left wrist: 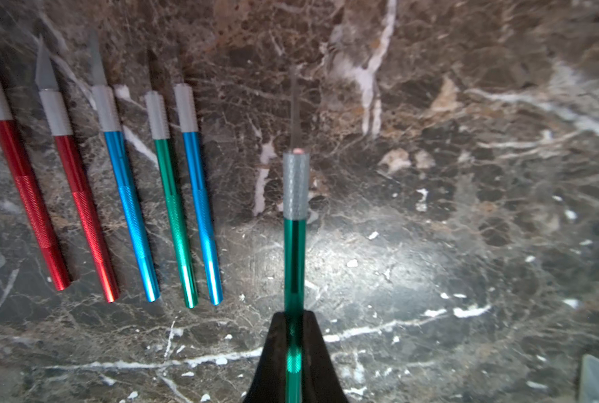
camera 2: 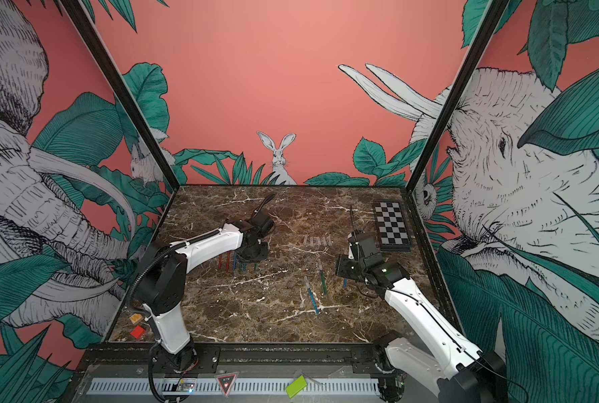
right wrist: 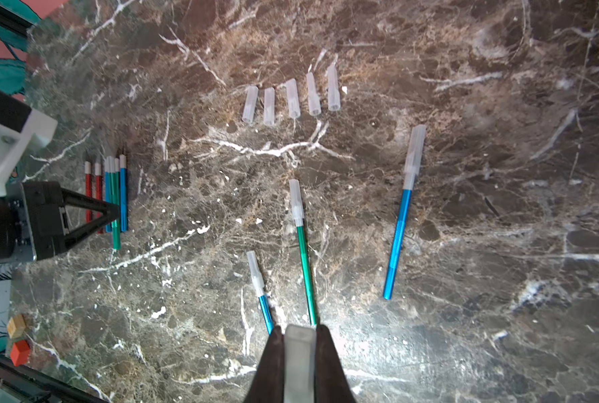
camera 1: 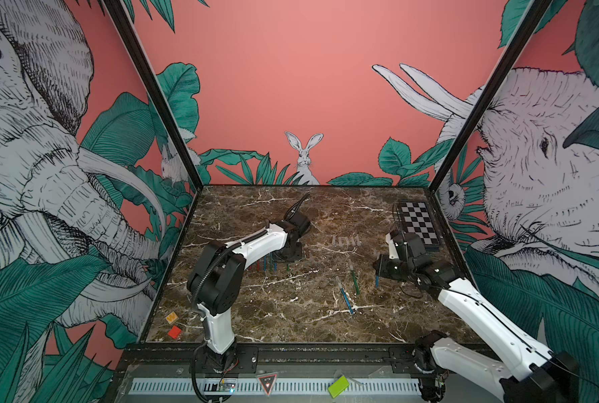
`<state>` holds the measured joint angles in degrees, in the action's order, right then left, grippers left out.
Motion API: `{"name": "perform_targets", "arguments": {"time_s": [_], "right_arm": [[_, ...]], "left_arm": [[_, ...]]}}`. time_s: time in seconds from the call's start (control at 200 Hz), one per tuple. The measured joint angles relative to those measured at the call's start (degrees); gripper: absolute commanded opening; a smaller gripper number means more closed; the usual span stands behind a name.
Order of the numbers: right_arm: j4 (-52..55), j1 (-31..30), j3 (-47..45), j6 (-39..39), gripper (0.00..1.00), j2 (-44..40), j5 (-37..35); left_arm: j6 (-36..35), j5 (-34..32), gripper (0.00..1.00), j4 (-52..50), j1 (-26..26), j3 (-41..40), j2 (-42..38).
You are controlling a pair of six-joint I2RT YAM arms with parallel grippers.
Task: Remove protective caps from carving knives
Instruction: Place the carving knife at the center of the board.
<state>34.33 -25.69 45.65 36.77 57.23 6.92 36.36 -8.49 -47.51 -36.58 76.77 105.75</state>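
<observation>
At the front left corner of the bench (camera 1: 284, 328) lie a red block (camera 1: 174, 331) and an orange block (camera 1: 171, 317). Further in, toward the right, three capped knives (right wrist: 303, 258) lie apart from each other, two blue and one green, each with its sleeve on the tip. Near them the right claw (right wrist: 299, 331) is almost closed on one translucent cap (right wrist: 299, 363), which sits between its fingers. On the left side the left claw (left wrist: 294, 319) is closed tight on the handle of a green knife (left wrist: 294, 251) with a bare blade; I cannot tell if it touches the bench. Just beside it five bare knives (left wrist: 127, 195) lie in a row: two red, two blue, one green. Farther back five loose caps (right wrist: 292, 97) lie side by side, and a checkerboard (camera 1: 418, 223) lies at the far right edge
</observation>
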Motion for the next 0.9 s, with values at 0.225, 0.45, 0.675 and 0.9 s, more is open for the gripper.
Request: {"name": "perform_targets", "arguments": {"time_s": [0.225,0.45,0.675,0.9], "right_arm": [[0.24,0.00,-0.20,-0.04,0.00,-0.04,0.83],[0.70,0.00,-0.68,-0.39,0.00,-1.05,0.81],[0.68,0.00,-0.68,-0.44,0.00,-1.09,0.92],[0.68,0.00,-0.68,-0.42,0.00,-1.09,1.18]], "left_arm": [[0.02,-2.23,0.00,-1.90,0.68,4.02,4.07],[0.22,-3.98,0.00,-3.02,2.03,4.20,6.34],[0.24,-4.94,0.00,-2.99,2.56,4.52,7.02],[0.48,-5.70,0.00,-2.95,2.62,5.09,8.13]]}}
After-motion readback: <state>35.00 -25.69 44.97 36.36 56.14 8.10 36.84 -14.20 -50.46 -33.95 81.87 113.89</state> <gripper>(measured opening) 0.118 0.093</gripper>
